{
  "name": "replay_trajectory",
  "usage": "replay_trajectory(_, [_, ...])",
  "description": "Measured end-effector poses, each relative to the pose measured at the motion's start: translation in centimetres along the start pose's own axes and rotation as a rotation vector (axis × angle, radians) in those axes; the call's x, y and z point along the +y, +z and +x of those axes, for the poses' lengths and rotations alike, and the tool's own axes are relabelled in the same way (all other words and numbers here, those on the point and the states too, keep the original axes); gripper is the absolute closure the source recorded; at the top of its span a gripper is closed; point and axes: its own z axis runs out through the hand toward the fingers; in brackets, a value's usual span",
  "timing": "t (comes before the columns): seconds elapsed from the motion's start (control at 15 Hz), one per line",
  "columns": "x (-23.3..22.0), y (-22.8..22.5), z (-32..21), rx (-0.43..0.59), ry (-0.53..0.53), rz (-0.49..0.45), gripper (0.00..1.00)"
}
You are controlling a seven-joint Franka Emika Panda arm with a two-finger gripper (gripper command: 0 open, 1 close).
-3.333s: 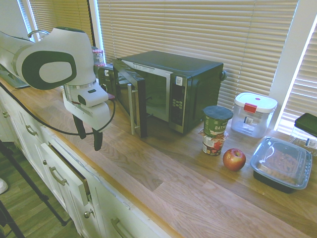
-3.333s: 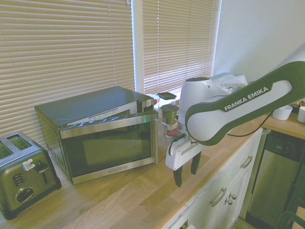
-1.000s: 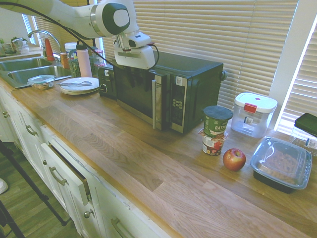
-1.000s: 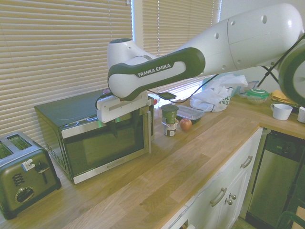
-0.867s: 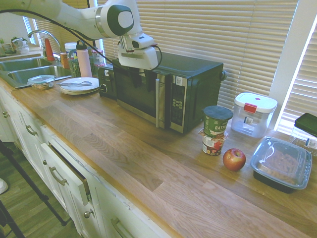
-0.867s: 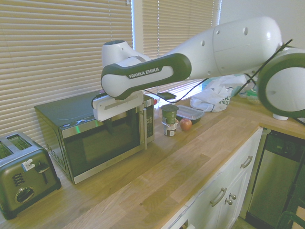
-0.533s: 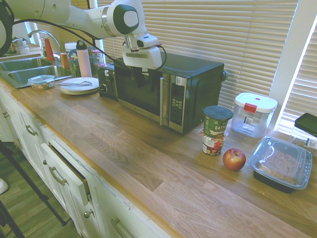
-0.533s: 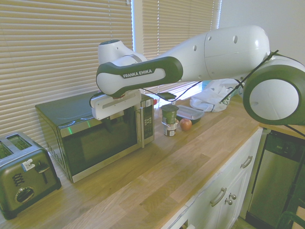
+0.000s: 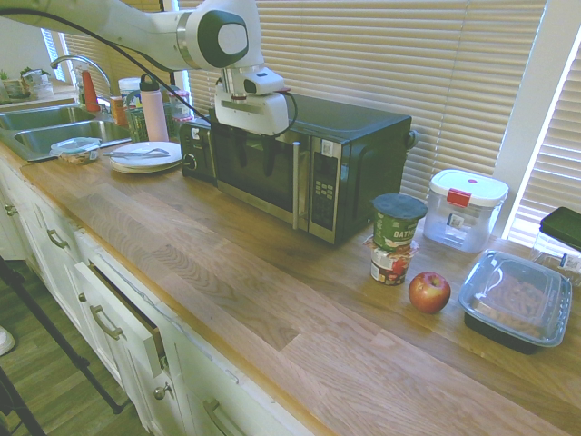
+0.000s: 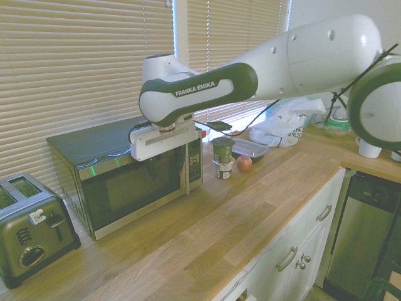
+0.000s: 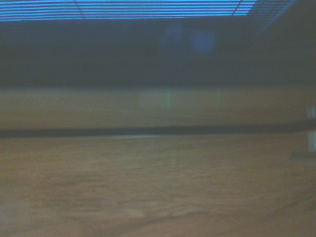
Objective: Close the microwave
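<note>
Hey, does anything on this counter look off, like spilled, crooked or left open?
One thing: a drawer under the counter edge stands slightly open. The microwave door looks shut flush, with the gripper in front of its glass. The apple and the stacked cans sit tidy; no spill shows.

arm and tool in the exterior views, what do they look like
The arm is glossy white with dark green-black joint bands; one band reads FRANKA EMIKA in white. A black cable runs along it. The tool has a white boxy body and two dark fingers.
</note>
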Motion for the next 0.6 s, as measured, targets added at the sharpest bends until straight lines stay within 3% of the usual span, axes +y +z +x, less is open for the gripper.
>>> replay_trajectory(0.33, [8.7,1.9,0.7,-0.071,0.000,-0.023,0.00])
replay_trajectory(0.6, [13.4,5.4,-2.4,-0.110,-0.037,-0.038,0.00])
